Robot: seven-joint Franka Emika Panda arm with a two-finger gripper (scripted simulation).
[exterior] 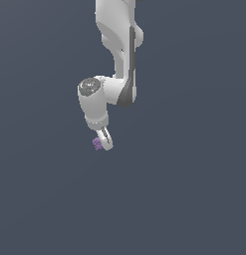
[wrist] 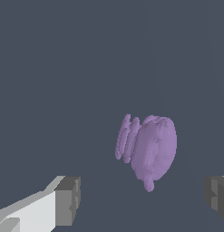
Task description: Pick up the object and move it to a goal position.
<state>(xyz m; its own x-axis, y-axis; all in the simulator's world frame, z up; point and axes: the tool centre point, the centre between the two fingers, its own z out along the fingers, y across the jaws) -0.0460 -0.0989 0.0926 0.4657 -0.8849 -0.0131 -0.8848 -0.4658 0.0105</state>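
The object [exterior: 98, 144] is a tiny purple knobbly clump on the flat dark grey surface. In the exterior view it sits right at the tip of my white gripper [exterior: 106, 144], on the exterior view's left side of the visible finger. In the wrist view the object [wrist: 148, 149] lies ahead of the open gap between the two grey finger pads [wrist: 68, 199], nearer the one at the picture's right edge. My gripper [wrist: 141, 199] is open, and neither pad touches the clump.
The white arm [exterior: 119, 50] comes down from the top of the exterior view. The plain dark grey surface [exterior: 194, 199] fills everything else, with no other objects in sight.
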